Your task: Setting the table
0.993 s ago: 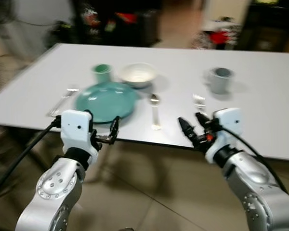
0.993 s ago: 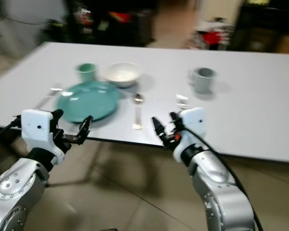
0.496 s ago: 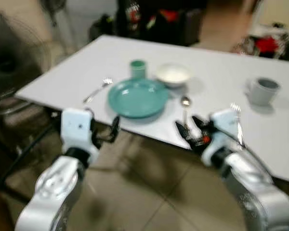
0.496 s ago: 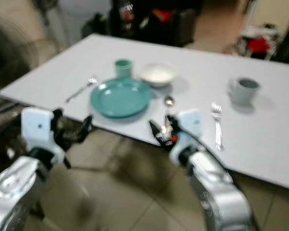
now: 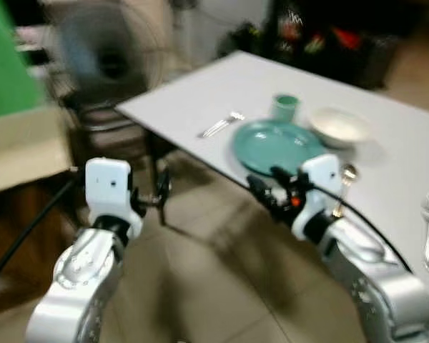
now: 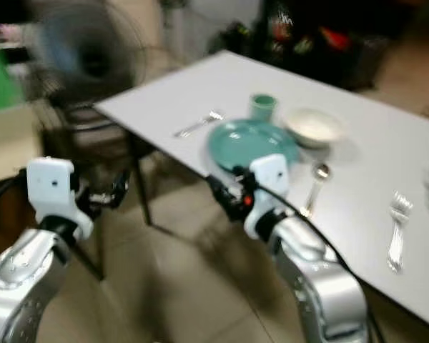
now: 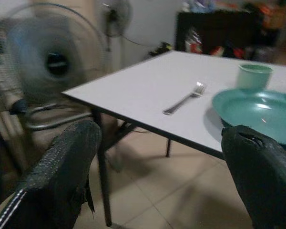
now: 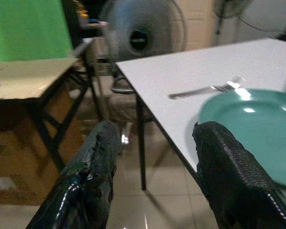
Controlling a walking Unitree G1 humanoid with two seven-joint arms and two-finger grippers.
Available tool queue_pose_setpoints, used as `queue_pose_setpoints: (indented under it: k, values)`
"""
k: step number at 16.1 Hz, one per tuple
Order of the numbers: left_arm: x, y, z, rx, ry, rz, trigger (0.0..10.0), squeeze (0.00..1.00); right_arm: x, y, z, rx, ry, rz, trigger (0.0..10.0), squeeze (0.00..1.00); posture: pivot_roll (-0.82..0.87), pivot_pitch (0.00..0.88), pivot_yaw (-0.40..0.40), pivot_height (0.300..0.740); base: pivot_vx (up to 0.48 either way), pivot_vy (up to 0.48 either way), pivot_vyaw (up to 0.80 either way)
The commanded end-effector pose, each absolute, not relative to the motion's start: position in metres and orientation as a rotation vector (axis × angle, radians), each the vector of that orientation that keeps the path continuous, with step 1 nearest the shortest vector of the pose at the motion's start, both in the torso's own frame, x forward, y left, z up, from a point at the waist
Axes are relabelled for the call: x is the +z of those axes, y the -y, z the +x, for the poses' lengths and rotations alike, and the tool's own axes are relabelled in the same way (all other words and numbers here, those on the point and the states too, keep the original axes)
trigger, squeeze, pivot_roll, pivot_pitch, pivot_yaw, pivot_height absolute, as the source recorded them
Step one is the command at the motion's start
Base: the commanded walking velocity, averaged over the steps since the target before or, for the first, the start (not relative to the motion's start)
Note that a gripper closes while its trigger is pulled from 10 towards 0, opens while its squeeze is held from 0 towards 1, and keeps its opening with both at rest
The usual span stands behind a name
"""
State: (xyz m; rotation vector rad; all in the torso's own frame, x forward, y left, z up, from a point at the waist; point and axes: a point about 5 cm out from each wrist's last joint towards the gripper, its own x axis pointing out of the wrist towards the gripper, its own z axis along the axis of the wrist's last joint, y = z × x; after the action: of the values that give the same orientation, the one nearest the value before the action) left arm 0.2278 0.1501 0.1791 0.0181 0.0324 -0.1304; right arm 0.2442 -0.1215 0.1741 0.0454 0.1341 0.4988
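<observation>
One place on the desk (image 5: 200,93) looks set, teal plate (image 5: 277,146) between fork (image 5: 220,125) and spoon (image 5: 341,187); both hands, left (image 5: 159,196) and right (image 5: 263,191), hang wide and empty off its edge.

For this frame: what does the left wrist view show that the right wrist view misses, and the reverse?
Left wrist view alone: a dark cabinet past the table. Right wrist view alone: a green wall panel and a tan wooden side table. Both: the round teal plate, a small green cup, the silver fork, the white tabletop, a standing fan.
</observation>
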Motion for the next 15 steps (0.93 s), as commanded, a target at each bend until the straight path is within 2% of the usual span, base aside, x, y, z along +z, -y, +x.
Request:
queue_pose_setpoints:
  k: [1, 15]
  values:
    - [0.1767, -0.1493, 0.2269, -0.133, -0.042, 0.033, 10.0, 0.0, 0.1745, 0.1222, 0.2456, 0.501, -0.142, 0.052, 10.0, 0.0, -0.09, 0.022, 0.018, 0.74, 0.0, 0.0, 0.8]
    - [0.1819, -0.1519, 0.2262, -0.134, -0.004, 0.031, 10.0, 0.0, 0.1725, 0.1159, 0.2444, 0.556, -0.152, 0.061, 10.0, 0.0, -0.07, 0.013, 0.011, 0.74, 0.0, 0.0, 0.8]
